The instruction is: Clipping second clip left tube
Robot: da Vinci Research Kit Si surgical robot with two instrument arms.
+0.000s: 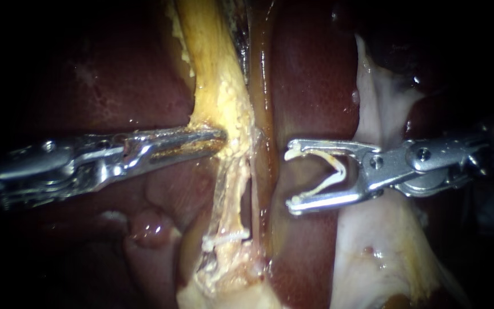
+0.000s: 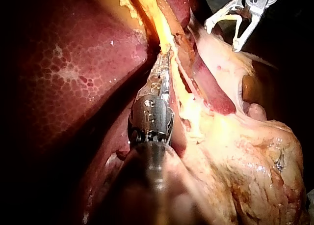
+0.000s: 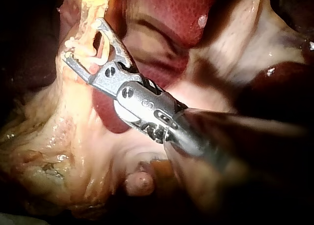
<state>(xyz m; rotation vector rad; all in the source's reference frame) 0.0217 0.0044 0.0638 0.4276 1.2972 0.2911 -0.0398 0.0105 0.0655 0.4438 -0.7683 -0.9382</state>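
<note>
The left tube (image 1: 232, 189) is a thin yellowish strand running down the middle, with a white clip (image 1: 227, 236) across its lower part. My left instrument (image 1: 215, 139) is shut on the yellow tissue (image 1: 215, 86) just above the tube; the same grip (image 2: 164, 60) shows in the left wrist view. To the tube's right and clear of it, my right instrument (image 1: 291, 178) stands with its jaws wide apart, holding an open white clip (image 1: 333, 171) between them. That loaded clip (image 3: 91, 53) faces the yellow strand (image 3: 91, 4) in the right wrist view.
An orange-brown tube (image 1: 264, 160) runs beside the left tube, between it and my right instrument. Dark red liver (image 1: 115, 74) lies on both sides. A pale tissue flap (image 1: 373, 97) sits behind my right instrument. Fatty yellow tissue (image 2: 245, 161) fills the near side.
</note>
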